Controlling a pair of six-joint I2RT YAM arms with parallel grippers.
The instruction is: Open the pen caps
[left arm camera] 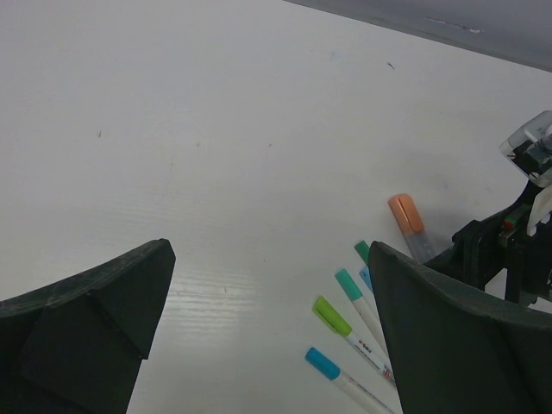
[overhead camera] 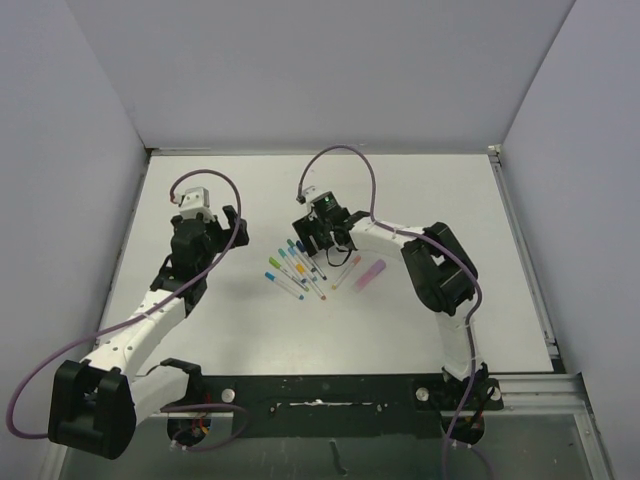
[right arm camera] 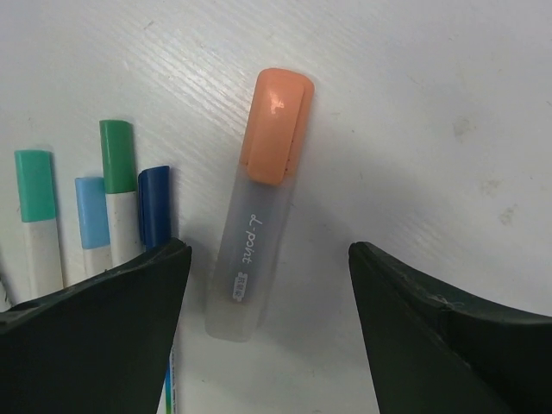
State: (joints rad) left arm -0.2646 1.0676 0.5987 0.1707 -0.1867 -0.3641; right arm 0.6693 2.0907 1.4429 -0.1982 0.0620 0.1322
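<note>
Step in hand, by judgement: approach to the first cap; every cap in the wrist views seated.

Mid-desk [overhead camera: 450, 210], nearest the near edge: fan of capped pens showing blue cap [left arm camera: 322, 362], lime cap [left arm camera: 331, 316] and teal cap [left arm camera: 348, 283].

Just beyond: orange cap [right arm camera: 278, 125] on a translucent barrel [right arm camera: 240, 276], lying flat between the spread jaws of the right gripper [right arm camera: 269, 250], untouched.

Toward the left edge: left gripper [left arm camera: 269, 259], spread wide, empty.

Next move: clamp the barrel with the right gripper, pinch the orange cap with the left, pull along the pen axis.
</note>
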